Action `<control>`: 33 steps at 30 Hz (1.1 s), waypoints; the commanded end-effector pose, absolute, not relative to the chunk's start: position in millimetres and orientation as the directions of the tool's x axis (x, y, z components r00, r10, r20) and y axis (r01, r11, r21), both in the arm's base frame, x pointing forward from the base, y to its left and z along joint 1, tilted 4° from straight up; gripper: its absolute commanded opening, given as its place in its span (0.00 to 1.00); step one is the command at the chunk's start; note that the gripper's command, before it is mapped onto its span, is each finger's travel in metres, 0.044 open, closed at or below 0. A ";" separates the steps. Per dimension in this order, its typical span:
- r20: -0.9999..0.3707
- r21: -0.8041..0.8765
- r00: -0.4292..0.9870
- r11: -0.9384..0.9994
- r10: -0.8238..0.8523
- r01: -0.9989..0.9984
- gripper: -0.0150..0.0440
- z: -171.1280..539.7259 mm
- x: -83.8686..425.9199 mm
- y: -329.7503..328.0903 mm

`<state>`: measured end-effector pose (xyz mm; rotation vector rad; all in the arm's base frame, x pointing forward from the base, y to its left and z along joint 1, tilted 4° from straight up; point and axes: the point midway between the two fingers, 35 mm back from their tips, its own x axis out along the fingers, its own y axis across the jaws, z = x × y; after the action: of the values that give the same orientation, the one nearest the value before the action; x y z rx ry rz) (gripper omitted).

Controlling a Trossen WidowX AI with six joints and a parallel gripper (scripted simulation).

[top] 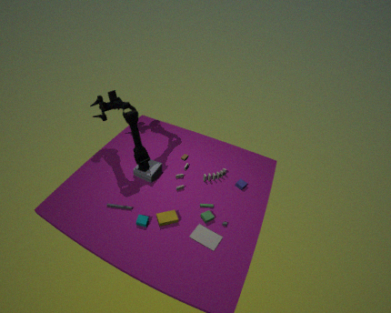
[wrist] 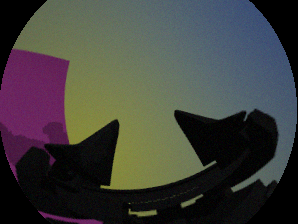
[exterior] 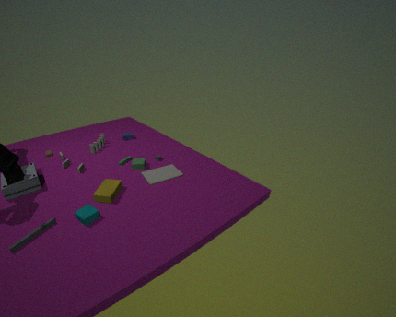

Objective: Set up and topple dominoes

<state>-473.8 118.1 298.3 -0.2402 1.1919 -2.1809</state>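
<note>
A row of several pale dominoes (top: 205, 177) (exterior: 92, 148) stands upright on the magenta table. Three pale dominoes lie apart from it, between the arm's base and the row: one domino (top: 186, 166) (exterior: 62, 156) near the orange block, a second domino (top: 180, 176) (exterior: 65, 163), and a third domino (top: 180, 187) (exterior: 81, 168). My gripper (top: 93, 111) (wrist: 147, 117) is open and empty, raised high on the far side of the base from the dominoes. The exterior view does not show the gripper, and the wrist view shows no domino.
An orange block (top: 185, 156) lies near the loose dominoes. A blue block (top: 241, 184) is beyond the row. A green bar (top: 206, 206), green block (top: 207, 216), small grey piece (top: 225, 223), white plate (top: 205, 237), yellow block (top: 167, 217), teal block (top: 142, 220) and grey bar (top: 119, 206) lie around.
</note>
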 end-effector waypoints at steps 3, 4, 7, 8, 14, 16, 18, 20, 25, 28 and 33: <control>-0.142 -0.793 -0.801 -0.417 -0.581 0.444 1.00 296.0 -469.7 130.1; -0.148 -0.782 -0.815 -0.438 -0.561 0.443 1.00 294.2 -466.2 139.4; -0.173 -0.725 -0.869 -0.537 -0.463 0.430 1.00 285.9 -447.8 180.3; -0.181 -0.706 -0.884 -0.569 -0.431 0.422 1.00 283.1 -441.1 192.9; -0.242 -0.605 -0.940 -0.719 -0.242 0.341 1.00 266.9 -402.7 255.6; -0.274 -0.559 -0.949 -0.778 -0.153 0.287 1.00 259.1 -382.4 281.4; -0.307 -0.512 -0.949 -0.830 -0.066 0.223 1.00 251.1 -360.2 305.3; -0.341 -0.465 -0.940 -0.872 0.018 0.152 1.00 242.5 -335.9 327.8; -0.437 -0.338 -0.872 -0.939 0.219 -0.067 1.00 216.4 -262.9 378.6; -0.496 -0.265 -0.807 -0.941 0.321 -0.211 1.00 200.7 -214.6 400.3; -0.597 -0.153 -0.666 -0.878 0.447 -0.453 1.00 173.8 -129.7 419.5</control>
<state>-173.4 413.3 186.2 1.0879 0.1752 -3.3519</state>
